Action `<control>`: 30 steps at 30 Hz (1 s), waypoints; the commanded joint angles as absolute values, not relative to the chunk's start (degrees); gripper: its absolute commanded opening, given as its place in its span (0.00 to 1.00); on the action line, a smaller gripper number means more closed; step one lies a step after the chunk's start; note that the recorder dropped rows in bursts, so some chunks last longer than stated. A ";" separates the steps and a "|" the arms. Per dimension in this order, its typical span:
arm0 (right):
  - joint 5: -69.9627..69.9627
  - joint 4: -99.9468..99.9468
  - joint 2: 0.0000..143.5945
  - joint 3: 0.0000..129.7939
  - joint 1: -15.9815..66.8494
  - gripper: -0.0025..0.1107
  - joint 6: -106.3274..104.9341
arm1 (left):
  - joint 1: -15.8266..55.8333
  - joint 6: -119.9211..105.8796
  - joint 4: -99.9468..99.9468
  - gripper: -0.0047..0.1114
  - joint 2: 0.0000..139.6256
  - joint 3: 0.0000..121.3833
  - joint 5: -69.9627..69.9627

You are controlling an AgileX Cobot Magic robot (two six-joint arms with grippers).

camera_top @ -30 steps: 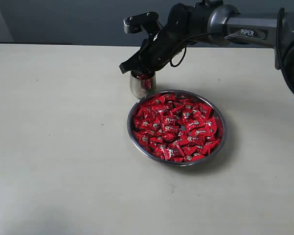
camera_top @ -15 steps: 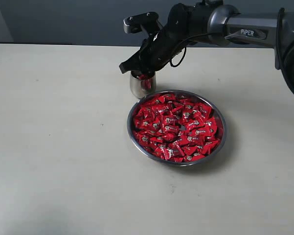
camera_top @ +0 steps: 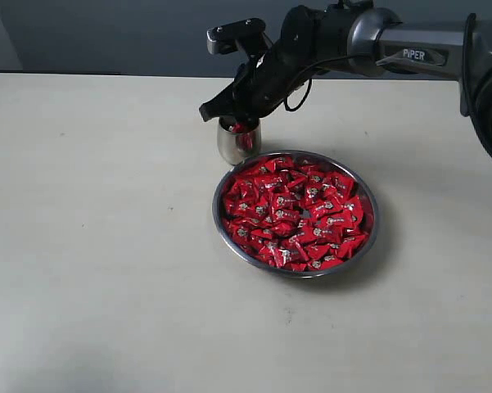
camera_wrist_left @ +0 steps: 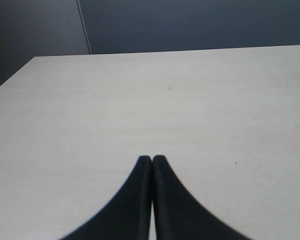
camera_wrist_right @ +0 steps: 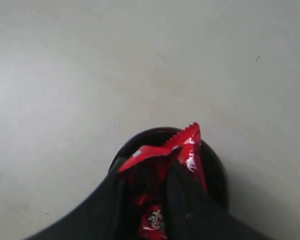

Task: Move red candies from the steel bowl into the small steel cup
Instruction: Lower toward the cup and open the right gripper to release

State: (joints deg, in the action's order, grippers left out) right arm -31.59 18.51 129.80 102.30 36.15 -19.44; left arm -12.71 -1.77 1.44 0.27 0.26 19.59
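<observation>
Nothing has moved this past second: my right gripper (camera_top: pixel 233 121) stays pinched on one red candy (camera_wrist_right: pixel 187 144) over the small steel cup (camera_top: pixel 238 144), at eleven o'clock of the steel bowl (camera_top: pixel 376 217), so I judge release is next; the left gripper (camera_wrist_left: pixel 151 161) sits closed.

Wide steel bowl (camera_top: pixel 373 221) heaped with red candies (camera_top: pixel 295 213); small steel cup (camera_top: pixel 229 147) upright just beside, candies inside.
</observation>
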 commanded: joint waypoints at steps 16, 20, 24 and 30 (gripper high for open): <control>-31.09 18.47 129.54 102.64 36.00 0.31 -19.36 | -12.44 -1.68 1.57 0.04 0.00 0.00 19.14; -31.09 18.47 129.54 102.64 36.00 0.31 -19.36 | -12.44 -1.68 1.57 0.04 0.00 0.00 19.14; -30.97 18.58 129.54 102.64 36.00 0.31 -19.36 | -12.44 -1.68 1.57 0.04 0.00 0.00 19.14; -31.08 18.59 129.10 102.64 36.00 0.31 -19.36 | -12.44 -1.68 1.57 0.04 0.00 0.00 19.14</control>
